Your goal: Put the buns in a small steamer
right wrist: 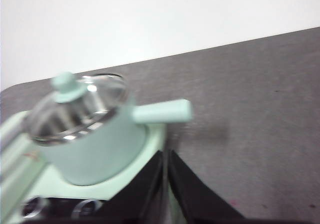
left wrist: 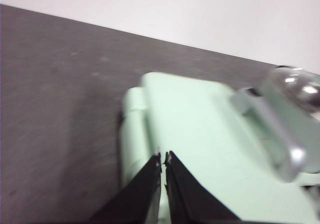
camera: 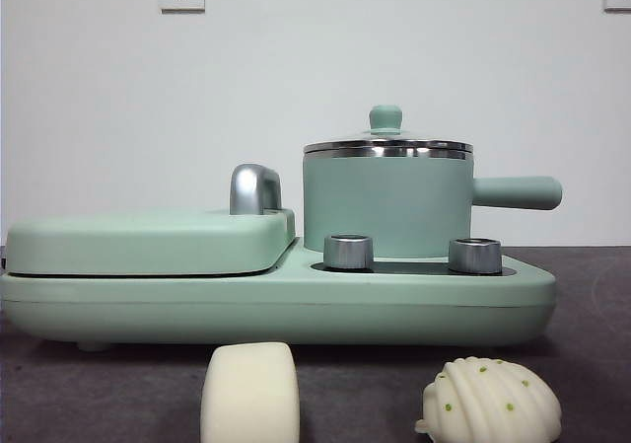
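Observation:
The small steamer point(camera: 387, 204), a mint-green pot with a side handle pointing right, stands on the right of the green cooker base point(camera: 276, 300) with its glass lid point(camera: 386, 145) on. It also shows in the right wrist view point(right wrist: 95, 134). The smooth cream bun point(camera: 250, 394) lies on the table in front, centre. The ribbed bun with green specks point(camera: 490, 402) lies to its right. My left gripper point(left wrist: 163, 156) is shut and empty in the air in front of the flat grill cover point(left wrist: 200, 139). My right gripper point(right wrist: 165, 155) is shut and empty in the air in front of the cooker's right end. Neither gripper shows in the front view.
The flat mint-green grill cover point(camera: 148, 241) with a chrome handle point(camera: 254, 188) fills the cooker's left half. Two steel knobs point(camera: 348, 252) sit in front of the pot. The dark table point(right wrist: 260, 109) stretches around the cooker.

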`<state>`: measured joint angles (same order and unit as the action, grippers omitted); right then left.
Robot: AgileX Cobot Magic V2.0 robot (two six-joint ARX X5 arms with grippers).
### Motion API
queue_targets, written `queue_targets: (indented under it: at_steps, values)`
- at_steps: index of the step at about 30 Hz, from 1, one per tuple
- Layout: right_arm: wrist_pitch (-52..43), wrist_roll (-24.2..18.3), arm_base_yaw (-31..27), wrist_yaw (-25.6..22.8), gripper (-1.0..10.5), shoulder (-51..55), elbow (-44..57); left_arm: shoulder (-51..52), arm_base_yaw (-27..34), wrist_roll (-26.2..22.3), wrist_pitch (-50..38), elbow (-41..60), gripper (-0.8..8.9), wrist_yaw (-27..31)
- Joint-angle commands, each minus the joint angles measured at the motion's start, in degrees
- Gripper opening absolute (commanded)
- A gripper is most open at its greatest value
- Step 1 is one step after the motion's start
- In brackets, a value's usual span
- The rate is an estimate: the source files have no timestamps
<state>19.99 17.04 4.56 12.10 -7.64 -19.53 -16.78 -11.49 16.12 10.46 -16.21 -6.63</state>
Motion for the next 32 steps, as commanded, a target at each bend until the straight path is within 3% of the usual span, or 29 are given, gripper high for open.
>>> queue_targets:
  at_steps: [1,14,19,29,30,32]
  values:
    - [3.21,0.33,0.24,2.62,0.1,-3.48,-6.38,-5.84,-1.18,-0.09,0.57,-6.75,0.16,-2.89]
    - [23.80,-17.97,0.24,22.25,0.1,-21.81,-31.82,-28.22,-6.12,-9.51,18.58,-36.81,0.16,-21.77]
    - [22.60,-18.38,0.24,27.15,0.1,-23.74,-33.70,-31.56,-7.91,-10.99,20.72,-42.21,0.16,-27.08]
    - [22.51,-18.08,0.24,26.91,0.2,-23.74,-33.70,-31.67,-8.41,-11.02,19.93,-42.56,0.34,-27.45]
    - [22.51,-18.08,0.24,26.91,0.3,-23.74,-33.70,-31.71,-8.41,-11.26,19.89,-42.56,0.49,-27.43]
    - [22.49,-18.10,0.24,26.88,1.6,-23.74,-33.70,-31.91,-8.39,-11.85,19.91,-42.56,1.68,-27.43]
